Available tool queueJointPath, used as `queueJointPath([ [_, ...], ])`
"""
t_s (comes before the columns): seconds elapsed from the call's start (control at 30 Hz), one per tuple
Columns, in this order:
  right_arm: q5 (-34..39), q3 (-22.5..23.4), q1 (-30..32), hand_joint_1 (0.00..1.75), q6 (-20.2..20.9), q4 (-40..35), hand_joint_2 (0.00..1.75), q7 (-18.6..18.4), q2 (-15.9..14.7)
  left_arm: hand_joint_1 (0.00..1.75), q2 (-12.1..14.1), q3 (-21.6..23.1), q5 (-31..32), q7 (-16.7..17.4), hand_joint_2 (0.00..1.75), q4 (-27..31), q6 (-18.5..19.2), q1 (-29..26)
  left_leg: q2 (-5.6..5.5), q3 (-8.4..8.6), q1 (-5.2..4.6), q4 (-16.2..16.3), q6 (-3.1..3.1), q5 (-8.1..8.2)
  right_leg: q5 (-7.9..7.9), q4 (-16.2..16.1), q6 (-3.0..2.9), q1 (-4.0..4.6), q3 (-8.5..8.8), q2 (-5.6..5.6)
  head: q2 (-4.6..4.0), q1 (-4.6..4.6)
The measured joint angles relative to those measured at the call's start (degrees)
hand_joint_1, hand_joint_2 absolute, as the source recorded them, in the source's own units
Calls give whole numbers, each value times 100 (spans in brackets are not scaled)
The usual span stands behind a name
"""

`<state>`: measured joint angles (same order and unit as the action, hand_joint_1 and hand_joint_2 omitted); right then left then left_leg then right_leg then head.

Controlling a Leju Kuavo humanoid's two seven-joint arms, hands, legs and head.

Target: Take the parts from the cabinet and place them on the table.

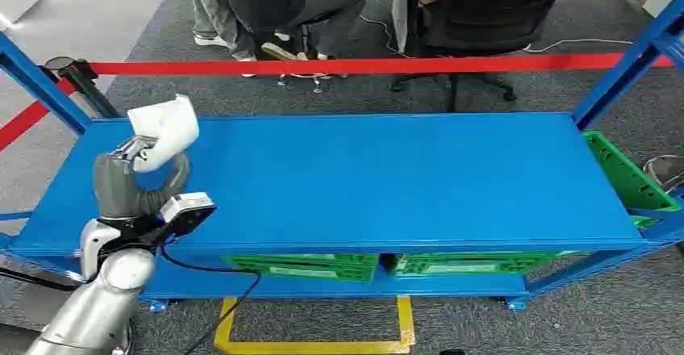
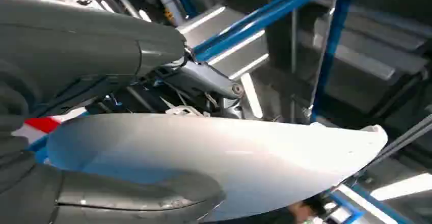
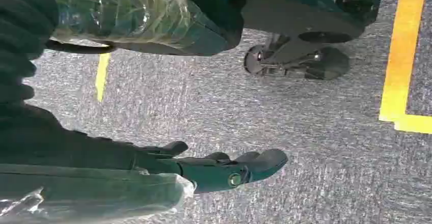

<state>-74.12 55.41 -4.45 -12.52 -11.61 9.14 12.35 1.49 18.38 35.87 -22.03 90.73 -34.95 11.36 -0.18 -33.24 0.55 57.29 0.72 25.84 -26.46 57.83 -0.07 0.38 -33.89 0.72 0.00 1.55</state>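
left hand (image 1: 133,179): raised over the left end of the blue table (image 1: 387,177), fingers wrapped around a white part (image 1: 165,129); part sticks up above the hand, tilted
white part, close up (image 2: 229,158): curved, smooth white shell; thick grey thumb (image 2: 137,201) pressed on one side, a grey finger (image 2: 91,40) on the other, so it's clamped between them
part vs table: looks held above the tabletop near its left end; contact with the surface can't be told
right hand (image 3: 224,168): hanging over grey carpet (image 3: 305,147), dark fingers stretched out fairly straight, close together, nothing in them
table: flat blue top, blue uprights at both ends
green crates (image 1: 302,266): on the shelf under the tabletop; another green crate (image 1: 625,173) at the right end
red barrier tape (image 1: 363,65): runs behind the table
people: seated behind the tape, legs and an office chair (image 1: 460,24) visible
floor: yellow line (image 1: 314,343) marked in front of the table
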Motion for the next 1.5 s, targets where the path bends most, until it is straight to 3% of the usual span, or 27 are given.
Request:
queueJointPath([
  [0.43, -7, -2, -9, 0, -7, 0, 175, -13, 0, 175, 4, 249, -31, -173, 175, 544, -461, 212, 0, 0, 0, 0, 0, 0, 0, 0, 0, 0, -1, 2, 0, 0],
  [0.93, -4, -2, -10, 0, -9, 0, 175, -20, 0, 175, 11, 262, -112, -306, 175, 804, -500, 225, 0, -1, 0, 0, 0, 0, 0, 0, 0, 0, -1, 1, 0, 0],
  [1.17, -9, -22, -11, 0, -9, 2, 175, -22, 0, 175, 11, 277, -685, -327, 175, 815, -488, 294, 0, -1, 0, 0, 0, 0, 0, 0, 0, 0, -1, 2, 0, 0],
  [1.27, -13, -26, -12, 0, -7, 2, 175, -24, 0, 175, 11, 308, -1379, -493, 175, 815, -161, 284, 0, -1, 0, 0, 0, 0, 0, 0, 0, 0, 0, 0, 0, 0],
  [1.43, -9, -31, -14, 0, 9, 2, 175, 15, 0, 175, -9, 352, -3031, -680, 175, 832, 1037, 81, 1, -2, 0, 0, -1, 1, 0, 0, 0, 0, -1, 4, 0, -2],
  [1.5, 9, -28, -12, 0, 28, 4, 175, 107, 0, 175, -11, 354, -3450, -723, 175, 832, 1317, -42, 1, -3, 0, 0, -2, 2, -1, 0, 0, 0, -1, 3, 0, 0],
])
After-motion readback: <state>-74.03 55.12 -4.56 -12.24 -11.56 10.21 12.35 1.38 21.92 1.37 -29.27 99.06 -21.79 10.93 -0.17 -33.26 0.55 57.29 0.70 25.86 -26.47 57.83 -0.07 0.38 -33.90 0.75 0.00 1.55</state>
